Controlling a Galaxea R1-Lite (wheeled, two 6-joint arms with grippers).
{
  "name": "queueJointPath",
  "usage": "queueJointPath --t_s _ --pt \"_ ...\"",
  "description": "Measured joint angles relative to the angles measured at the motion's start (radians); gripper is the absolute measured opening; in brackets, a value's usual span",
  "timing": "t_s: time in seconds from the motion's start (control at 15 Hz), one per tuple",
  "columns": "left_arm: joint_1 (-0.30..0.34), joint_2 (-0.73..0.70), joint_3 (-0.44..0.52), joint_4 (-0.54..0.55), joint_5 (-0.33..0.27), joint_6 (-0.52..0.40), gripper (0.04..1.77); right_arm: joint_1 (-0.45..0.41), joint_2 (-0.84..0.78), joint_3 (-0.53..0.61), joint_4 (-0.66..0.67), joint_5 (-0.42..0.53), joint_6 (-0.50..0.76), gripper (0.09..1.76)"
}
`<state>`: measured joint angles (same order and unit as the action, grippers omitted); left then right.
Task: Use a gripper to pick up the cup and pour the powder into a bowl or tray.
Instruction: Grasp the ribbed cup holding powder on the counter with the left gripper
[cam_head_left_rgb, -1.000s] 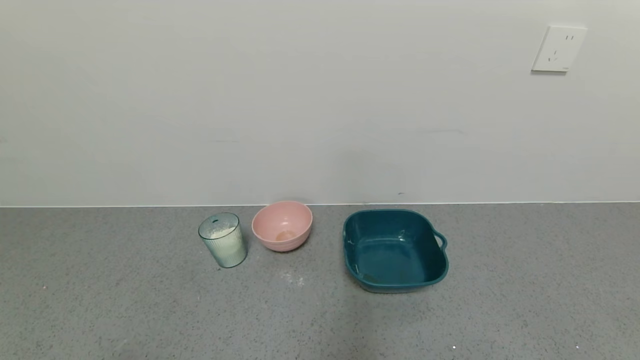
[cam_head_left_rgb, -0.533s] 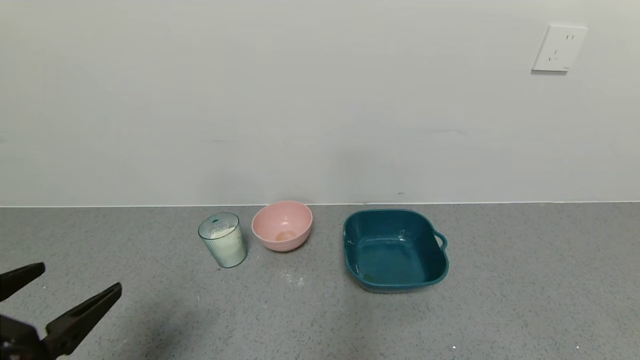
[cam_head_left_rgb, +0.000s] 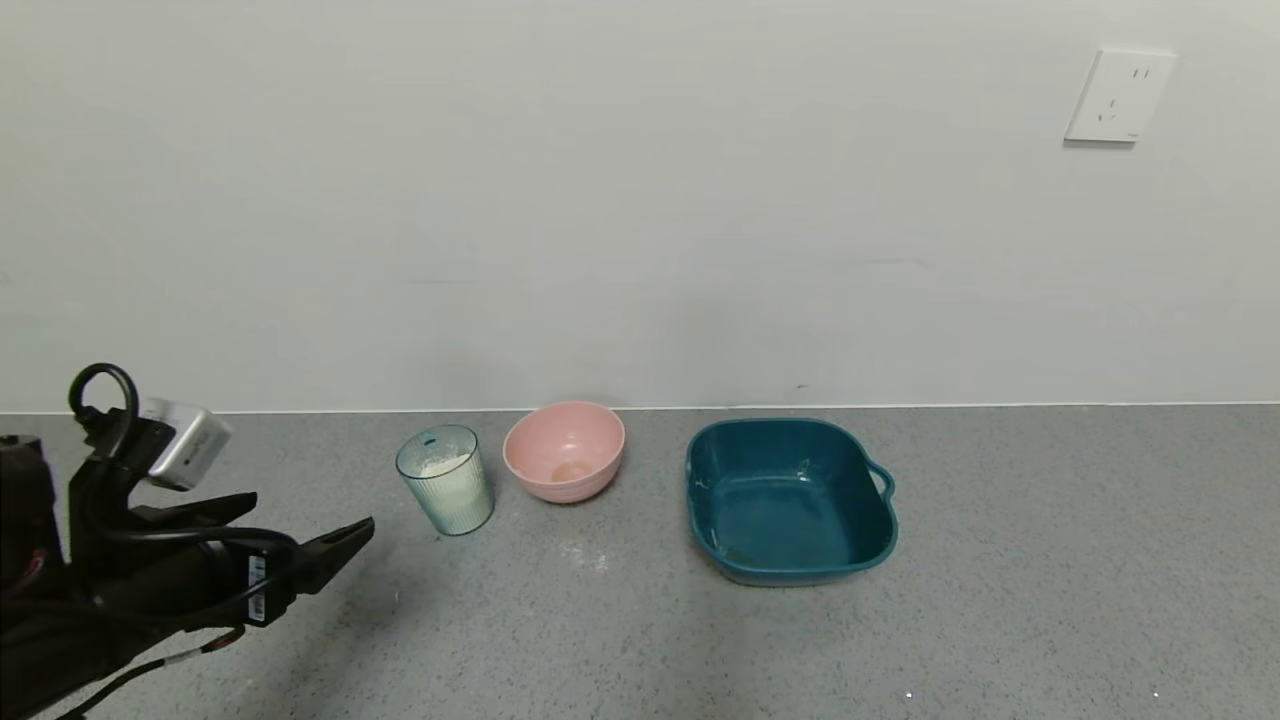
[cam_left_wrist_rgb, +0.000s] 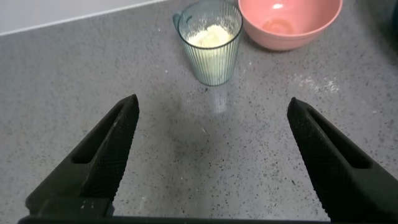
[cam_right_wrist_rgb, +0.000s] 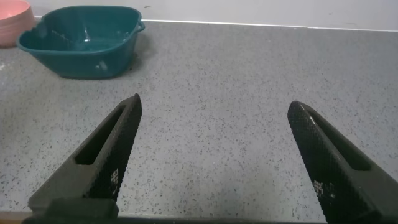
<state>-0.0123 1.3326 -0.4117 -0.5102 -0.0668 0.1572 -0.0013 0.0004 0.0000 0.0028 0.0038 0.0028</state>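
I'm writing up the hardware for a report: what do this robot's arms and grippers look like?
The left gripper is black, with long tapered jaws, looped black cables, a small silver-grey box on top and a white label near the wrist. The right gripper, seen only by its own wrist camera, has matching black tapered jaws with textured inner faces.

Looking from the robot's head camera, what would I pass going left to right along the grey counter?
Left gripper, open → cup holding white powder → pink bowl → teal tray.
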Motion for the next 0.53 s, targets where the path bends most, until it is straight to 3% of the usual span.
queueJointPath --t_s 0.2,0.53 --pt "-0.007 0.138 0.009 -0.114 0.0 -0.001 1.72 0.0 0.0 0.0 0.0 0.0 0.0 1.71" --pt "-0.043 0.342 0.047 -0.392 0.004 -0.027 1.72 0.0 0.0 0.0 0.0 0.0 0.0 1.71"
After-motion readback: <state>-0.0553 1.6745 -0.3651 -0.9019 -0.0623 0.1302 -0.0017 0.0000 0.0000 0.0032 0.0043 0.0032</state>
